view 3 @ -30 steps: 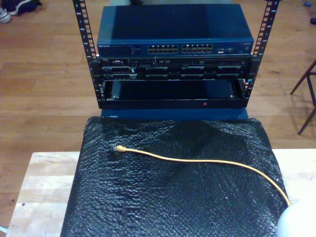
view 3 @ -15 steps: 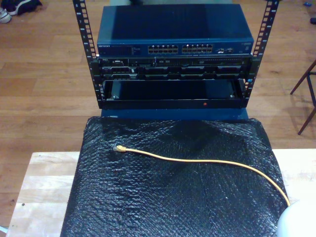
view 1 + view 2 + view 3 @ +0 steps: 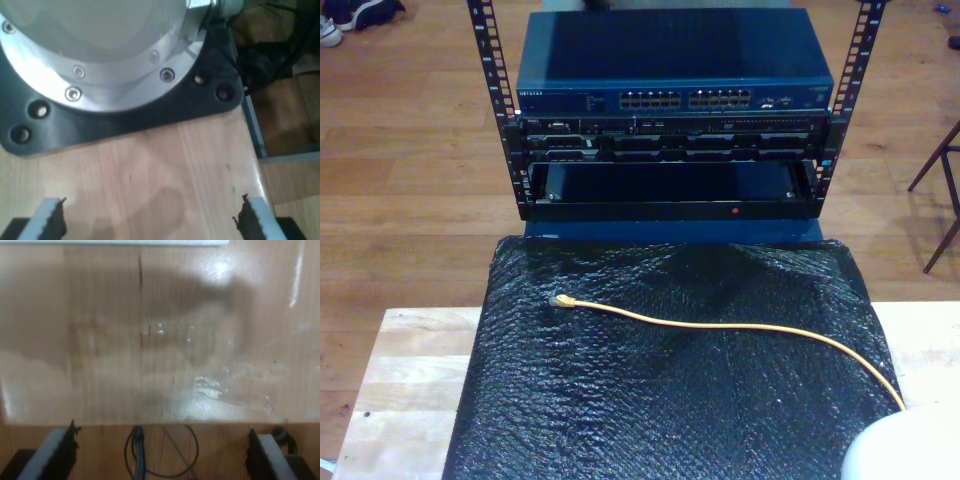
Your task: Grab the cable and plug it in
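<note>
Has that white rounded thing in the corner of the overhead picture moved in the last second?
Yes. The white rounded arm part at the exterior view's lower right has spread toward that view's left, covering more of the black mat and the cable.

**Robot hardware: visible condition**

My first gripper [image 3: 149, 217] has pale grey fingers [image 3: 45, 217] with toothed black pads. A round silver-white arm base flange [image 3: 100, 45], ringed with silver screws, sits on a black mounting plate [image 3: 125, 120] with open bolt holes. My second gripper [image 3: 162, 455] has matching pale fingers [image 3: 47, 455]. A rounded white arm housing [image 3: 905, 450] occupies the exterior view's lower right corner.
</note>
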Action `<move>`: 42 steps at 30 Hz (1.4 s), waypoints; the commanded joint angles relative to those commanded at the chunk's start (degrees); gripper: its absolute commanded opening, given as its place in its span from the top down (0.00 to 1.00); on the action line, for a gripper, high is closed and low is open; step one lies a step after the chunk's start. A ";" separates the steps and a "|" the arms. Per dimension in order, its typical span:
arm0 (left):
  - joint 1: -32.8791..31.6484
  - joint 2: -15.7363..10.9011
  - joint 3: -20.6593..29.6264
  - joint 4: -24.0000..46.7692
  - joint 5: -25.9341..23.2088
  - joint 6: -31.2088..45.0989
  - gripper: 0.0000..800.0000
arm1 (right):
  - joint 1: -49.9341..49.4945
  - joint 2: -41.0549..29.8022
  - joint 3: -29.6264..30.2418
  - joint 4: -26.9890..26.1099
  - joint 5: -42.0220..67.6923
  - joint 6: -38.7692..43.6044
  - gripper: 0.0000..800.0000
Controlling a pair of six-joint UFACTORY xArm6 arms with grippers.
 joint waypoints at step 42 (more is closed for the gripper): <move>-33.41 0.97 -17.93 -11.60 22.95 -33.41 0.00 | 32.18 21.89 -40.26 15.65 29.63 53.89 0.00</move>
